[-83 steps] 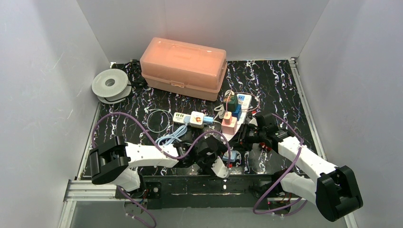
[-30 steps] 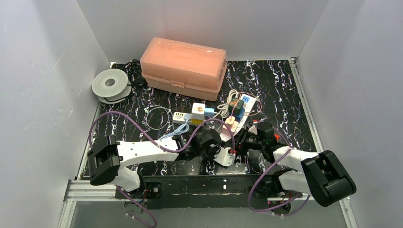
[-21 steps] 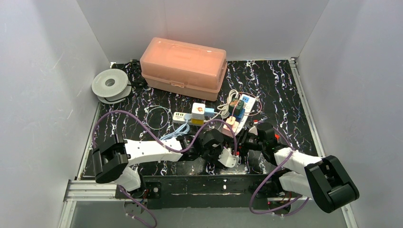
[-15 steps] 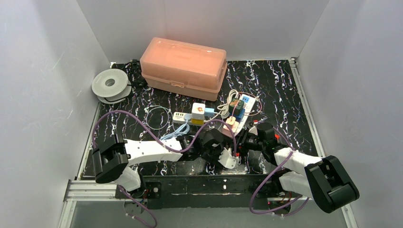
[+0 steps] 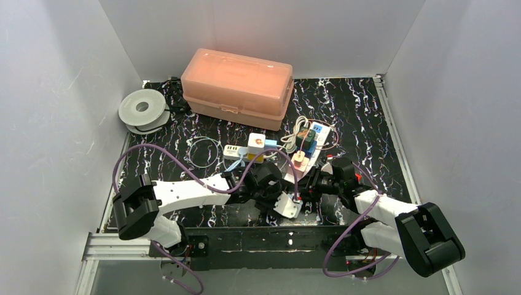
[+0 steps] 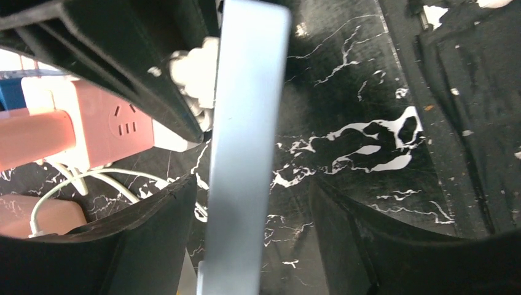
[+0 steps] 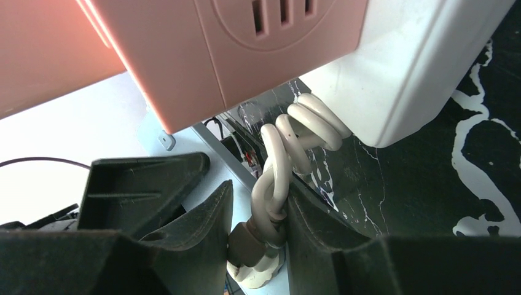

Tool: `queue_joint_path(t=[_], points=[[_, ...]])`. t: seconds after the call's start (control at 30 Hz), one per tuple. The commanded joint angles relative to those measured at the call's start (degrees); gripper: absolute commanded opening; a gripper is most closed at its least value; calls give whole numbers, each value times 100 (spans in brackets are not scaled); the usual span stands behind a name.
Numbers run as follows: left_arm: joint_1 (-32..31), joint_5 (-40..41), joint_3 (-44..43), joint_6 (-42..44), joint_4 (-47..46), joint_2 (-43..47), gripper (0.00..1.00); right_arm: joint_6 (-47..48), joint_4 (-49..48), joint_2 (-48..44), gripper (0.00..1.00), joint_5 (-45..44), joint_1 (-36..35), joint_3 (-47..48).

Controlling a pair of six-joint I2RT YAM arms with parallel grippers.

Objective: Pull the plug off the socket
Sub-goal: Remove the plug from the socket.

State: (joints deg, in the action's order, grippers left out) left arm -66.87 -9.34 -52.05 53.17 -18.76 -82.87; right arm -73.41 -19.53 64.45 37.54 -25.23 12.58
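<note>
A white socket strip lies diagonally mid-table with a green, a blue and a pink plug seated in it. The pink plug fills the top of the right wrist view, on the strip's white end. My right gripper is shut on the strip's twisted white cord just below that end. My left gripper is open beside it, its jaws apart around a blurred pale grey bar, with a gap on the right side. From above, both grippers meet at the strip's near end.
A salmon plastic box stands at the back, a white spool at the back left. A smaller strip with a white and yellow cube and looped thin cables lie left of the socket strip. Grey walls enclose the table.
The left wrist edged right, then back left, beside the strip's near end. The right gripper keeps its hold on the cord, and the strip has barely moved over the last second.
</note>
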Motion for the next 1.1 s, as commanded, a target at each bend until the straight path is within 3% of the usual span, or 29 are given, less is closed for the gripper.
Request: queue_joint_path(t=[0.0, 0.2, 0.3, 0.43, 0.53, 0.63, 0.7, 0.77, 1.07], points=[[209, -159, -262, 94, 410, -148, 66, 42, -271, -169, 1, 543, -21, 307], [245, -329, -244, 328, 252, -369, 63, 62, -335, -114, 1, 607, -23, 324], [223, -428, -167, 412, 131, -408, 56, 53, -341, -82, 1, 663, -20, 349], [163, -480, 42, 665, -139, -277, 14, 40, -312, -53, 1, 716, -17, 381], [43, -795, 127, 928, 172, -112, 0, -117, -506, 90, 1, 789, -17, 446], [-69, -1033, 332, 1038, 333, 76, 0, -396, -885, 161, 1, 746, 3, 315], [-125, -915, 494, 1117, 231, 149, 0, -945, -1717, 217, 1, 684, 77, -30], [-258, -939, 980, 1471, -254, 459, 0, -1052, -1830, 107, 1, 808, 247, -100], [-282, -1288, 1514, 1789, -10, 808, 0, -1480, -2475, 203, 1, 1164, 640, -256]])
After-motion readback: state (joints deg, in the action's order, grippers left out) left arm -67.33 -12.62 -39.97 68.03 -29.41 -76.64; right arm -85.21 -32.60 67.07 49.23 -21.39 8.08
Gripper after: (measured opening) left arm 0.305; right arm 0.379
